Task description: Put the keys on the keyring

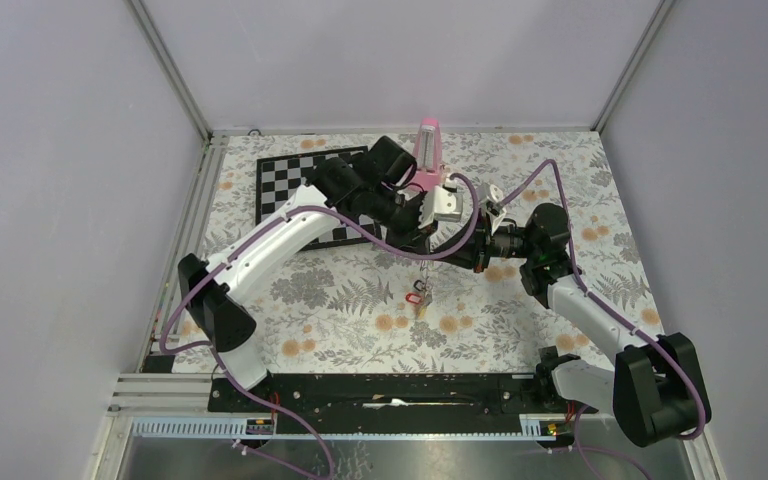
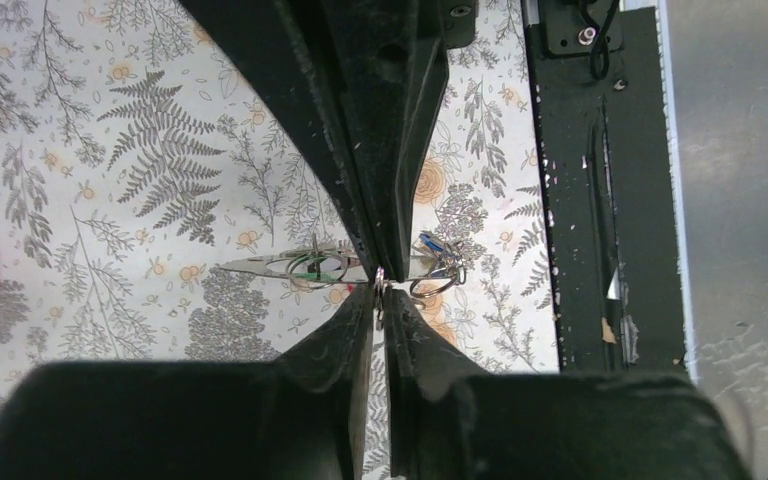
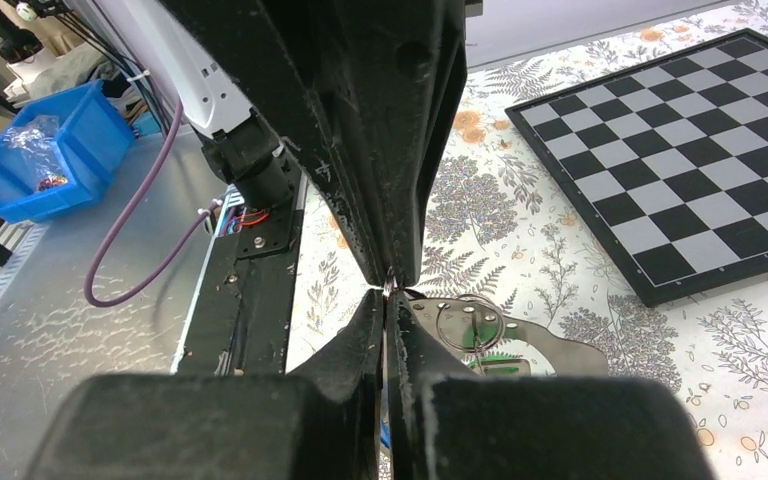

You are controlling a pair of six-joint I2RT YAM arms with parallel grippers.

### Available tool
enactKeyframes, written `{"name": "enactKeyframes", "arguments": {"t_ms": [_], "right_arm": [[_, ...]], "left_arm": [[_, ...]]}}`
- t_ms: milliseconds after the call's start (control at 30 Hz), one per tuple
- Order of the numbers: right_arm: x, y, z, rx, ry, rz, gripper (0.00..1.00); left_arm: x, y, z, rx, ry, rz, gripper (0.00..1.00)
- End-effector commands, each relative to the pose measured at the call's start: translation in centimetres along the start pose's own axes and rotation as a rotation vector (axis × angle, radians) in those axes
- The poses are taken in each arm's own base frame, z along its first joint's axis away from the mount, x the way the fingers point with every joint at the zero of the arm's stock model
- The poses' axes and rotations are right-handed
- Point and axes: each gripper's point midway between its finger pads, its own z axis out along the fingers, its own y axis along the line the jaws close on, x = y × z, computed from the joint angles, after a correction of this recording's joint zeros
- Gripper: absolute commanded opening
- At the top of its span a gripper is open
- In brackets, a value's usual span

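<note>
My left gripper (image 1: 418, 236) and right gripper (image 1: 438, 250) meet tip to tip above the middle of the table. The right is shut and the left slightly open on the thin wire of the keyring (image 1: 423, 268), which hangs down from them. A bunch of keys (image 1: 420, 297) with a red tag dangles at its lower end. In the left wrist view the slightly open jaws (image 2: 380, 288) are at the wire; a green-tagged key (image 2: 305, 267), a blue-tagged key (image 2: 430, 246) and small rings show beyond them. In the right wrist view the shut jaws (image 3: 388, 292) hold the wire beside a ring (image 3: 470, 322) and a green tag (image 3: 490, 366).
A chessboard (image 1: 295, 190) lies at the back left, also in the right wrist view (image 3: 700, 150). A pink object (image 1: 428, 148) stands at the back centre. The black base rail (image 1: 400, 390) runs along the near edge. A blue bin (image 3: 40, 150) sits off the table.
</note>
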Motion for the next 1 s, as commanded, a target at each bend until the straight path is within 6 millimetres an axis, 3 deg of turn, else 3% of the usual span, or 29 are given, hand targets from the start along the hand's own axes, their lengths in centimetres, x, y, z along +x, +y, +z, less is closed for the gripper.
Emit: {"name": "enactKeyframes", "arguments": {"t_ms": [0,167,433,667,967], "right_arm": [[-2.6,1.3,0.1,-0.039,-0.031,-0.092,0.00],[-3.0,1.2,-0.2,-0.030,-0.041,-0.096,0.00],[-3.1,0.9,-0.4,-0.014,-0.045,-0.097,0.00],[-3.1,0.8,-0.5,-0.008,-0.045,-0.097,0.00],[-3.2,0.9,-0.6,-0.008,-0.048,-0.100,0.00]], "left_arm": [[-1.3,0.7,-1.6,-0.013,-0.096,0.024,0.20],[-0.4,0.8,-2.0,-0.017,-0.128,0.009,0.41],[-0.3,0.2,-1.2,0.034,-0.165,-0.012,0.44],[-0.4,0.3,-0.2,0.078,-0.182,-0.046,0.35],[0.8,0.3,1.1,0.112,-0.161,-0.071,0.01]]}}
